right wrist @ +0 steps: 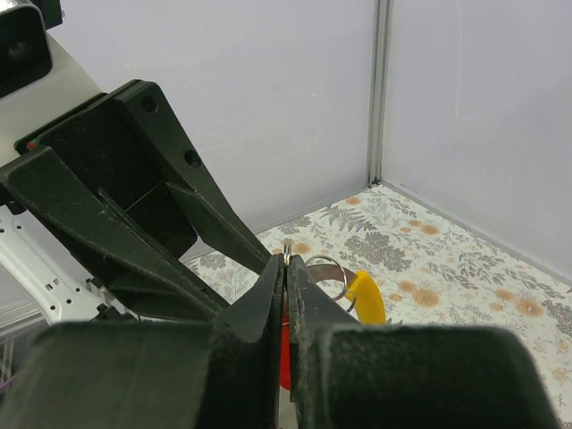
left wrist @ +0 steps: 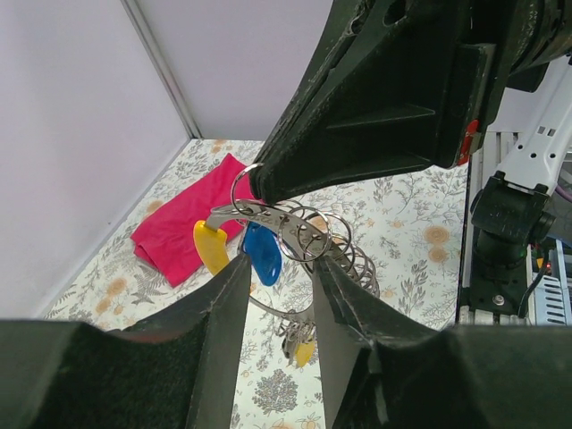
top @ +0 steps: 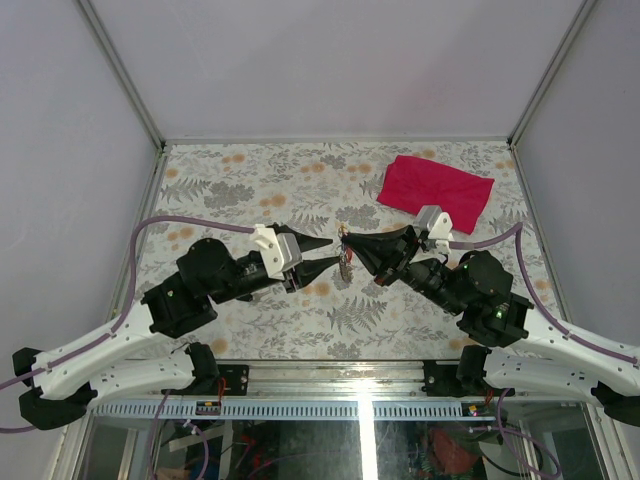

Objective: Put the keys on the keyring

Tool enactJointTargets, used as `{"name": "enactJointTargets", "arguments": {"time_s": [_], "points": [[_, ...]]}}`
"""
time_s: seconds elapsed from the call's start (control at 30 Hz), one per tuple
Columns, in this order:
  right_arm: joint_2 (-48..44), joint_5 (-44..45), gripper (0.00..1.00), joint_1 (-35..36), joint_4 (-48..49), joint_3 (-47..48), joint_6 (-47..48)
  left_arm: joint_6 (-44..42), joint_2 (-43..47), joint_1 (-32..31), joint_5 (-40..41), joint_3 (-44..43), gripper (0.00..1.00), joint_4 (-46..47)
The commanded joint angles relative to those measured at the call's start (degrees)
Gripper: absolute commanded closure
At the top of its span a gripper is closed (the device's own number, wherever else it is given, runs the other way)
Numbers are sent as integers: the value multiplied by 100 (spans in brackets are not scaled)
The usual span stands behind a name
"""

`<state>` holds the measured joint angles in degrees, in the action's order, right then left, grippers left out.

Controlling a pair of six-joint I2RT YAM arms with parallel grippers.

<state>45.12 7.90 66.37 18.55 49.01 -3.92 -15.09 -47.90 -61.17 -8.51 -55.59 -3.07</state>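
The keyring (left wrist: 299, 234) is a bunch of silvery rings with a blue tag (left wrist: 261, 252) and a yellow tag (left wrist: 210, 246), hanging in mid-air above the table. My right gripper (right wrist: 286, 257) is shut on a thin ring of it; from above its tip (top: 347, 238) meets the bundle (top: 345, 262). My left gripper (left wrist: 279, 268) is open, its fingertips (left wrist: 237, 268) on either side of the hanging bundle. A smaller cluster with a yellow tag (left wrist: 305, 351) dangles lower. A red tag (right wrist: 284, 357) shows in the slit under the right jaws. Other keys are not visible.
A red cloth (top: 435, 190) lies at the back right of the floral table (top: 240, 180). Grey walls and metal corner posts (top: 150, 120) enclose the table. The right arm's body (left wrist: 500, 232) stands to the right of the bundle.
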Motion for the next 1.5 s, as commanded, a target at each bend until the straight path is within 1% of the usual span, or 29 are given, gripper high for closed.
{"name": "enactJointTargets", "arguments": {"time_s": [0.0, 0.17, 0.53, 0.87, 0.93, 1.03, 1.17, 1.33, 1.47], "points": [[-14, -32, 100, 37, 468, 275, -53, -106, 18, -56, 146, -265, 66, 274], [7, -34, 100, 37, 475, 260, -68, -95, 20, -66, 169, -313, 69, 295], [34, -27, 100, 42, 510, 236, -85, -97, 49, -87, 91, -268, 69, 289], [15, 31, 100, 39, 501, 188, -111, -151, 46, -112, -245, -261, 78, 222], [13, 52, 100, 39, 490, 187, -116, -173, 47, -121, -312, -255, 78, 188], [7, 64, 100, 35, 475, 184, -122, -200, 50, -128, -272, -251, 71, 158], [20, 58, 100, 35, 475, 191, -139, -218, 49, -137, -223, -247, 68, 144], [26, 51, 100, 37, 475, 187, -152, -220, 30, -145, -192, -258, 69, 142], [34, 44, 100, 39, 475, 186, -174, -205, 5, -149, -178, -293, 73, 149]]}}
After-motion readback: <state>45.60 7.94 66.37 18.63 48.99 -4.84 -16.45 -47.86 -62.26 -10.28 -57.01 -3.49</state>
